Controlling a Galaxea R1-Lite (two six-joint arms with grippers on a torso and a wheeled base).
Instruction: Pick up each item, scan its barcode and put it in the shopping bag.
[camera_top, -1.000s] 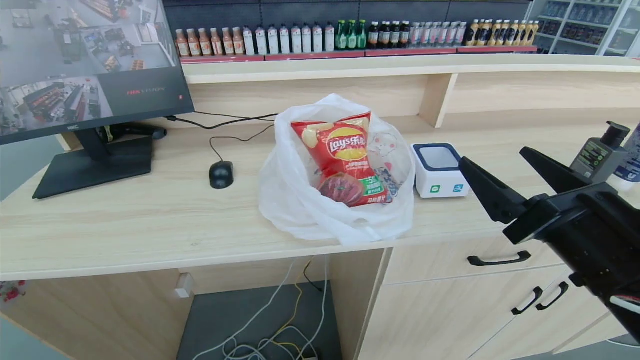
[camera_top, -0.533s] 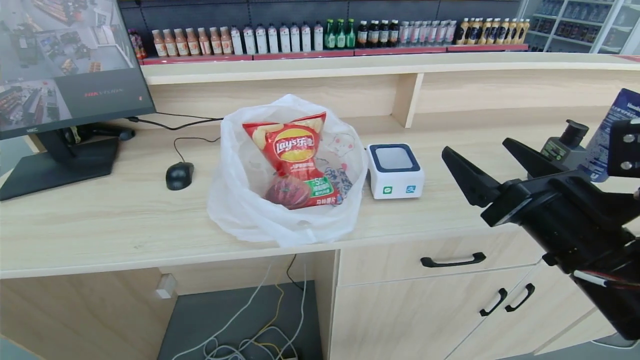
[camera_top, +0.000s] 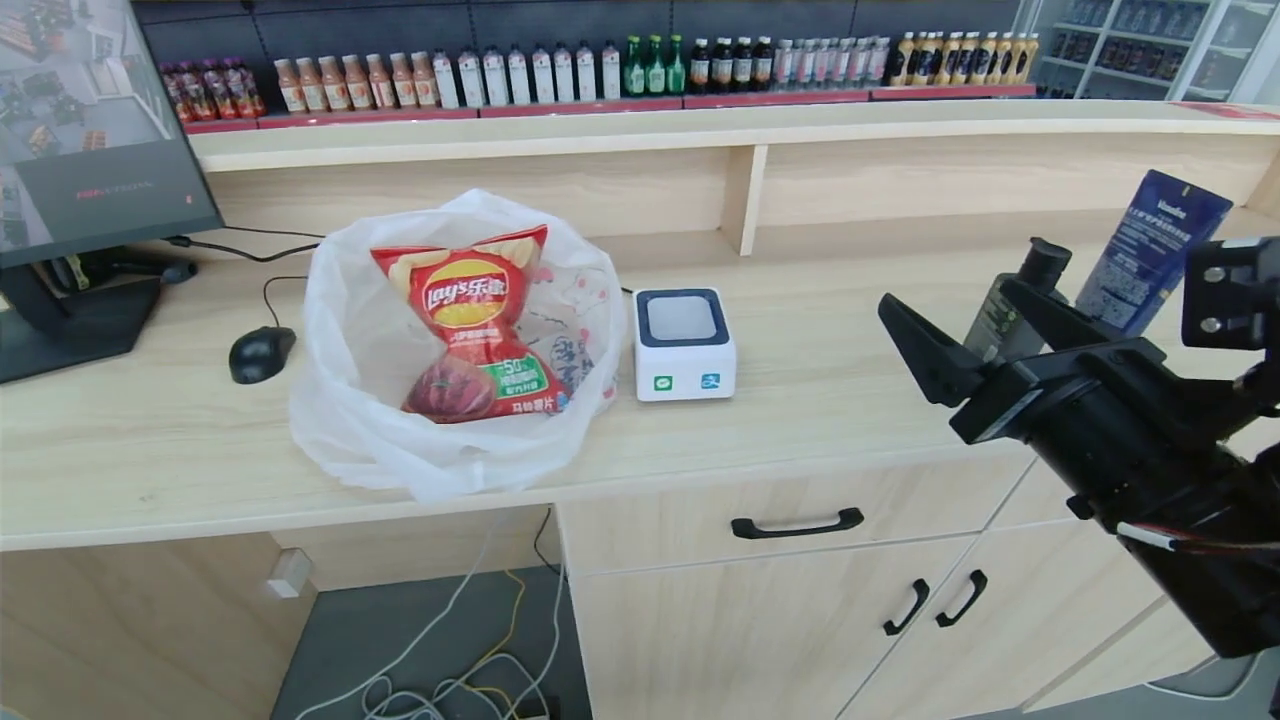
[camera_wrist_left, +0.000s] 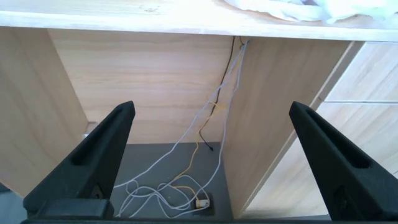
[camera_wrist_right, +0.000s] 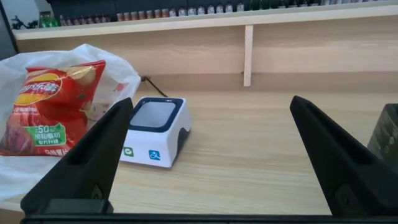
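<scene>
Right gripper (camera_top: 945, 295), jaws spread wide and empty, held level at the front edge of the counter (camera_top: 820, 420), near the dark bottle (camera_top: 992, 312); chip packet (camera_top: 470, 330) upright inside shopping bag (camera_top: 340, 430), beside scanner (camera_top: 685, 345). Left gripper (camera_wrist_left: 211, 112), equally spread, in front of the counter.

In the head view, the monitor (camera_top: 90, 150) is cut off by the left and top edges. The right gripper (camera_top: 945, 293) covers part of the grey bottle (camera_top: 992, 315). The arm behind the gripper hides the base of the blue tube (camera_top: 1150, 245) and is itself cut off at the right edge. The front wall of the bag (camera_top: 340, 400) hides the bottom edge of the chips (camera_top: 465, 320). A printed item (camera_top: 572, 355) behind the chips is seen through film and cannot be identified. The labels of the shelf bottles (camera_top: 640, 70) are too small to tell. In the right wrist view, the bag is cut off by the left edge and the bottle by the right edge. In the left wrist view, a strip of the bag lies at the top edge and the rest is cut off.
</scene>
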